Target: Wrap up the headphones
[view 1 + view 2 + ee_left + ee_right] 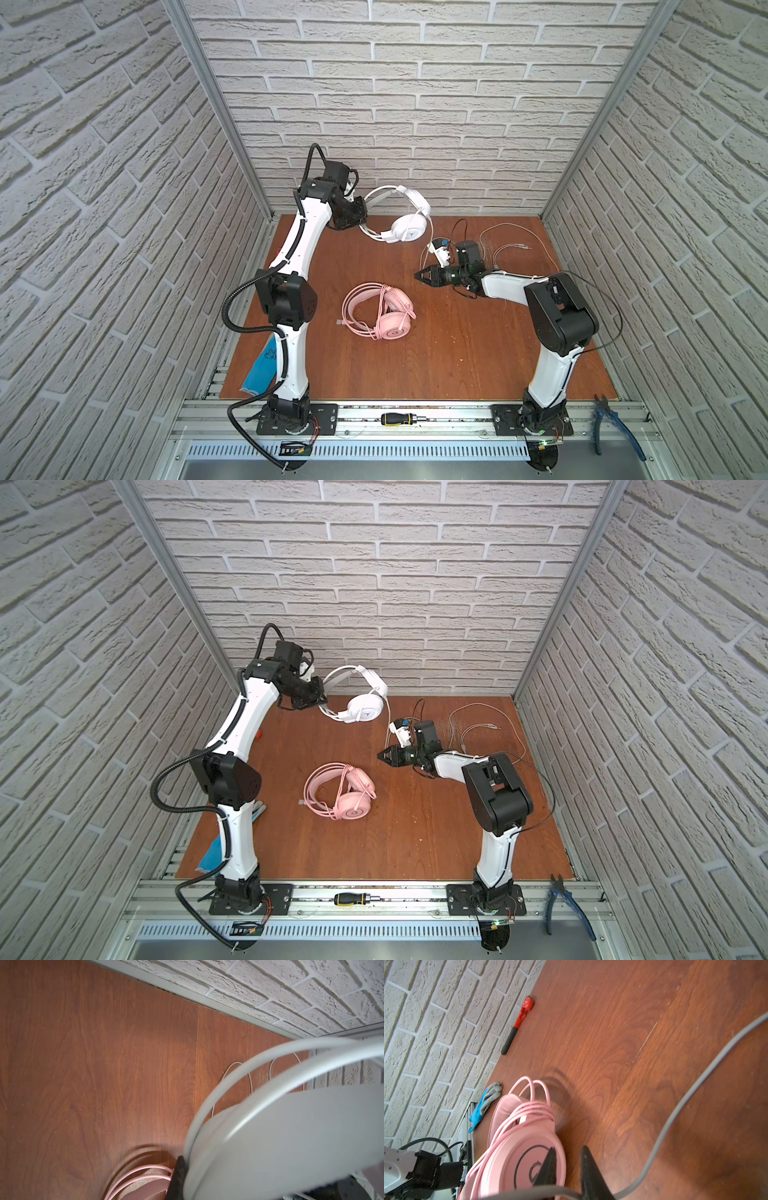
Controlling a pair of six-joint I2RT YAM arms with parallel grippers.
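Observation:
The white headphones (409, 227) (365, 707) hang in the air near the back wall. My left gripper (366, 207) (322, 688) is shut on their headband (239, 1084), and one black finger (178, 1178) shows beside the band. Their white cable (511, 226) (685, 1101) drops from the earcup and loops over the back right of the table. My right gripper (417, 274) (379, 754) (568, 1149) hovers mid-table with its jaws a narrow gap apart and the cable threaded through them near their base. The pink headphones (392, 328) (353, 808) (512, 1159) lie on the table with their cable coiled round them.
A red and black tool (519, 1020) and a blue-grey glove (264, 365) (483, 1103) lie along the table's left edge. A screwdriver (401, 419) and blue pliers (615, 424) rest on the front rail. Brick walls close in three sides.

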